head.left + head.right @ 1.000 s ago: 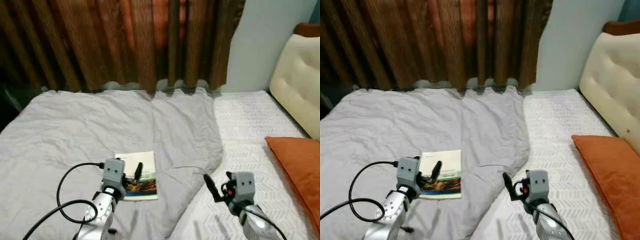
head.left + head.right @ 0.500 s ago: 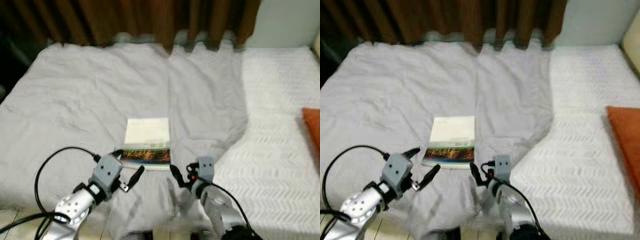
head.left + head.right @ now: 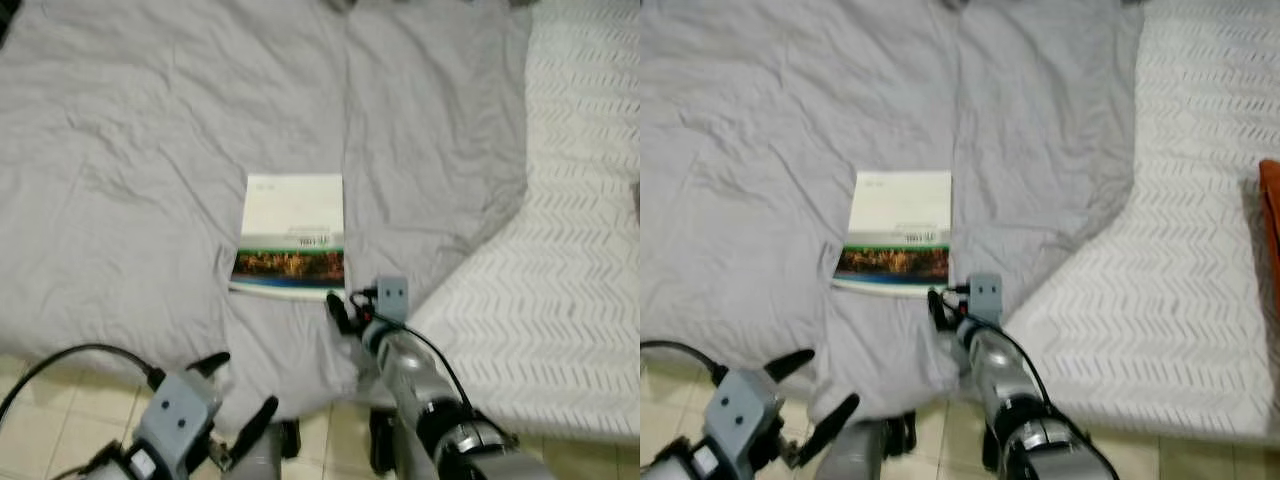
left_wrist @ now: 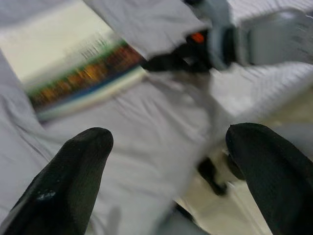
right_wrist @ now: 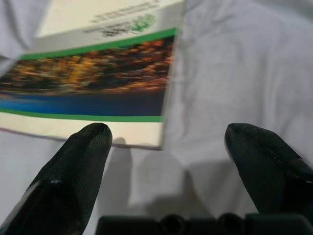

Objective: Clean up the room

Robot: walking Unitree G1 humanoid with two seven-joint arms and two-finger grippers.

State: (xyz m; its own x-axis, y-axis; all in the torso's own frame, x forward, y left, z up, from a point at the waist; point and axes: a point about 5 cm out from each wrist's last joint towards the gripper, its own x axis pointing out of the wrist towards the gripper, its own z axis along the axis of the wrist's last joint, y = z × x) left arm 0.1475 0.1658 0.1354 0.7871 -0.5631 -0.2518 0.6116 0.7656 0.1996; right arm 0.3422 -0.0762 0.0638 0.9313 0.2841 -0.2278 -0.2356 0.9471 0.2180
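Note:
A book (image 3: 290, 235) with a white cover and a landscape picture band lies flat on the grey blanket (image 3: 150, 150). My right gripper (image 3: 338, 308) is open, just off the book's near right corner and low over the blanket. In the right wrist view the book's (image 5: 98, 73) corner lies ahead of the open right gripper (image 5: 166, 161), between its spread fingers. My left gripper (image 3: 240, 392) is open and hangs above the bed's near edge, well short of the book. In the left wrist view the book (image 4: 73, 73) and my right arm lie beyond the left gripper (image 4: 166, 161).
A white patterned sheet (image 3: 570, 280) covers the bed's right part. An orange pillow (image 3: 1271, 200) peeks in at the right edge. The blanket hangs over the bed's near edge onto a tiled floor (image 3: 40, 420). A black cable (image 3: 60, 360) loops by my left arm.
The camera has tilted down and closer, so the curtain left the picture. My right gripper moved up to the book's near right corner. The left gripper moved back to above the bed edge.

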